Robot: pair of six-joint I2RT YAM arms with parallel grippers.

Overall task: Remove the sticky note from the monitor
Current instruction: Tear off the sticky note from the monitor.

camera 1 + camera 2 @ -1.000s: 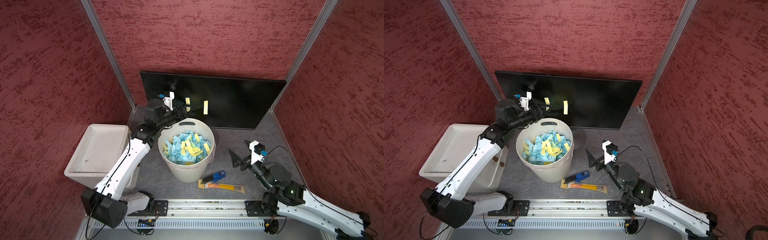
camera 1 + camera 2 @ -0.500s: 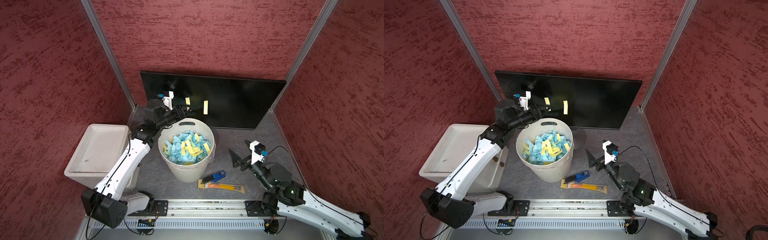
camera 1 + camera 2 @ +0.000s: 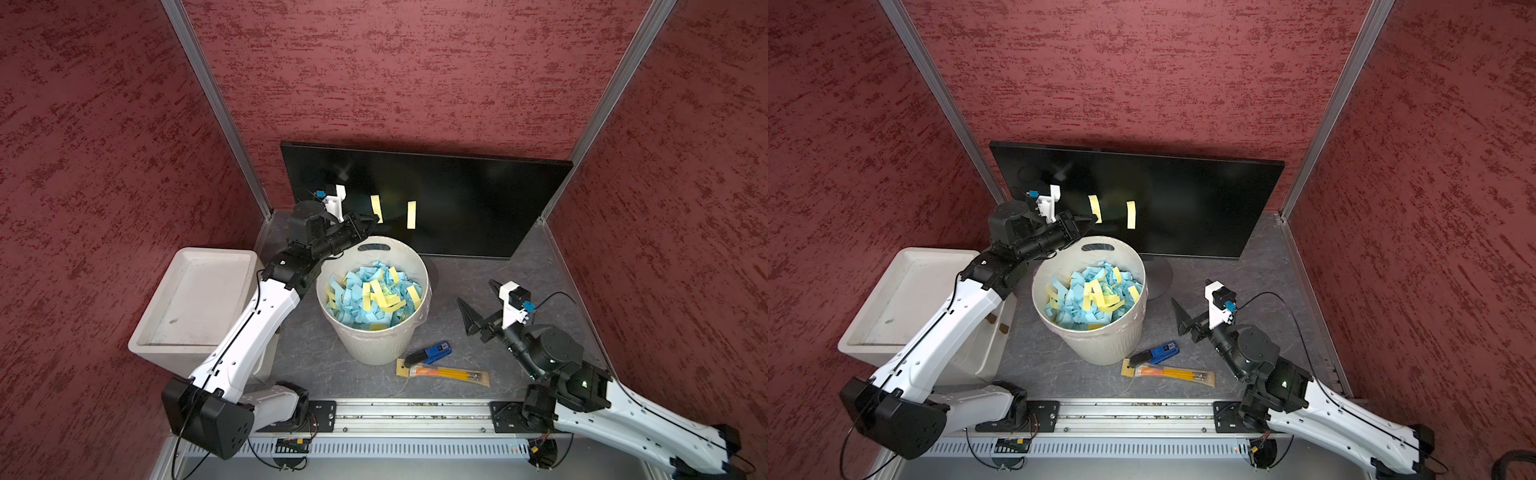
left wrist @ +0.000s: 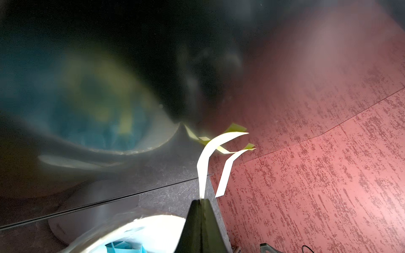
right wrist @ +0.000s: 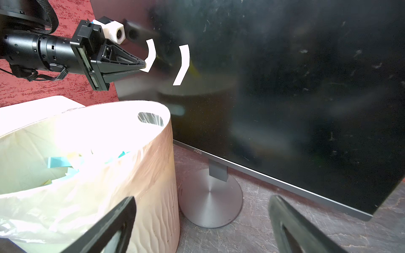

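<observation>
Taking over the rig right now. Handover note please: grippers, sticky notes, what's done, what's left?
Grippers: left gripper is shut on the lower end of the pale-yellow paper sticky note nearer its arm. The right gripper is open and empty, touching nothing.
Things: that note's top looks still stuck to the glossy black monitor. The second pale-yellow sticky note is on the screen, untouched. The round white waste bin of blue and yellow strips stands in front of the monitor.
Done: first note pinched.
Left: peel it off, probably bin it, then take the second.

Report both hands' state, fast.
Left hand: closed on the sticky note, at its lower end.
Right hand: open, empty.
</observation>
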